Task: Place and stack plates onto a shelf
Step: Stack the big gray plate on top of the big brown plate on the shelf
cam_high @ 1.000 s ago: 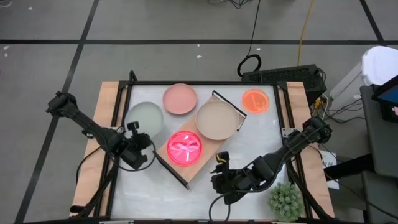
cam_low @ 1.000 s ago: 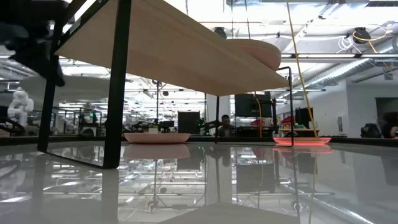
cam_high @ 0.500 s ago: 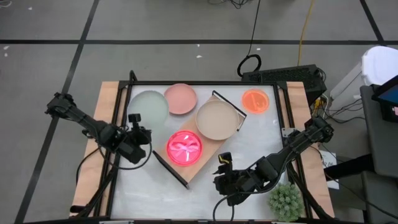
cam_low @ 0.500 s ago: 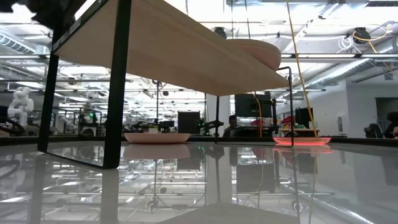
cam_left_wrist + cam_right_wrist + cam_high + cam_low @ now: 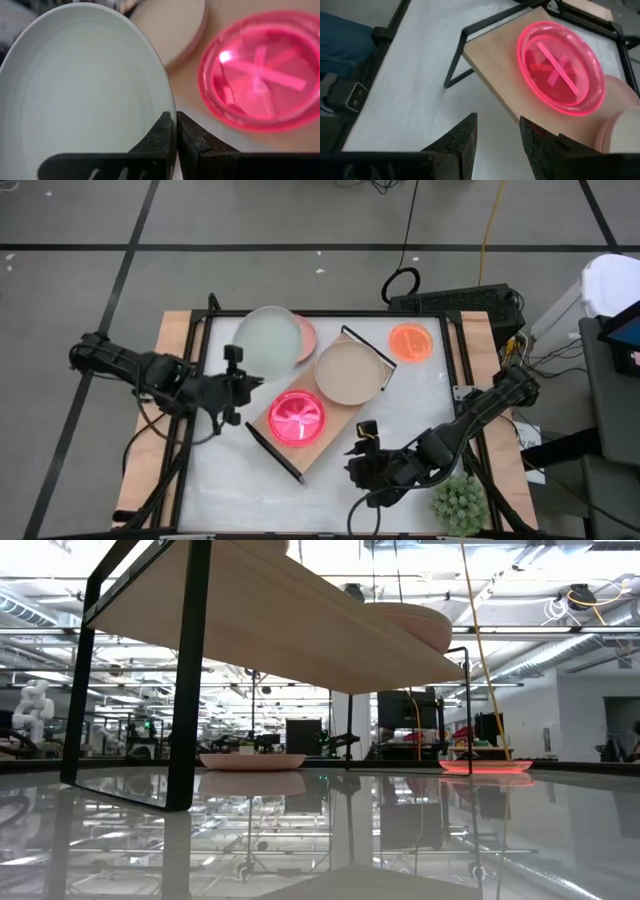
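left gripper (image 5: 175, 131) clamping round matte grey plate (image 5: 268, 340)

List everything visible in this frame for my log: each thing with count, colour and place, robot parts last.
Pale grey plate: one, held off the table at its far left, overlapping the dusty pink plate.
Dusty pink plate: one, far side, mostly hidden.
Beige plate: one, on the shelf's far end.
Neon pink plate: one, translucent, on the shelf's near end.
Orange plate: one, translucent, on the table's far right.
Shelf: one, light wood, black frame, lying diagonally mid-table.
Green plant: one, near right corner.
Left gripper: shut on the grey plate's rim.
Right gripper: open, near the shelf's near edge.
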Available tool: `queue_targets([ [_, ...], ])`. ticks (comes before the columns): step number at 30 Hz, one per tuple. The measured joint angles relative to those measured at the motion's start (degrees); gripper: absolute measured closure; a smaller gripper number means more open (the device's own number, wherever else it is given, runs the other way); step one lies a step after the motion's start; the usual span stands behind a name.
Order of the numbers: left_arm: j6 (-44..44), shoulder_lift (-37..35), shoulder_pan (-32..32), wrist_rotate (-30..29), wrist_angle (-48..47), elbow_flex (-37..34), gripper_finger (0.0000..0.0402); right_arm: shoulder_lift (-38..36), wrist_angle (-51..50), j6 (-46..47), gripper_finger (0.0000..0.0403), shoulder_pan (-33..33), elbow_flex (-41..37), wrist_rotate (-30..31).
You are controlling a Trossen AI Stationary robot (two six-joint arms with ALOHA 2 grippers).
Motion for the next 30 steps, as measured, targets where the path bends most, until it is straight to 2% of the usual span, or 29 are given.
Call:
queue_targets([
  [3,7.0,0.0,2.2,3.2,4.7,0.1,0.0391,-0.4,-2.2,2.5,0.0273,0.1,0.0,1.0],
  [8,13.8,0.1,5.5,9.8,9.7,0.1,0.0391,-0.7,-4.6,4.9,0.0284,0.6,0.0,3.0],
  [11,15.9,0.1,7.0,13.5,12.0,0.1,0.0391,-0.6,-4.3,4.2,0.0306,0.8,0.0,3.4],
  [15,17.8,1.3,8.5,18.0,13.7,0.1,0.0391,-0.6,-4.3,2.9,0.0347,0.7,0.0,7.0],
  [20,20.5,4.2,8.6,19.5,13.8,0.1,0.0391,-0.9,-4.2,1.6,0.0397,0.6,0.0,9.3],
  [25,24.1,7.2,9.2,20.9,15.5,0.1,0.0391,-2.1,-5.4,3.6,0.0393,0.6,0.0,13.1],
  [30,26.2,9.3,11.4,27.7,18.1,0.1,0.0391,-3.9,-9.5,8.7,0.0399,1.7,0.0,17.9],
])
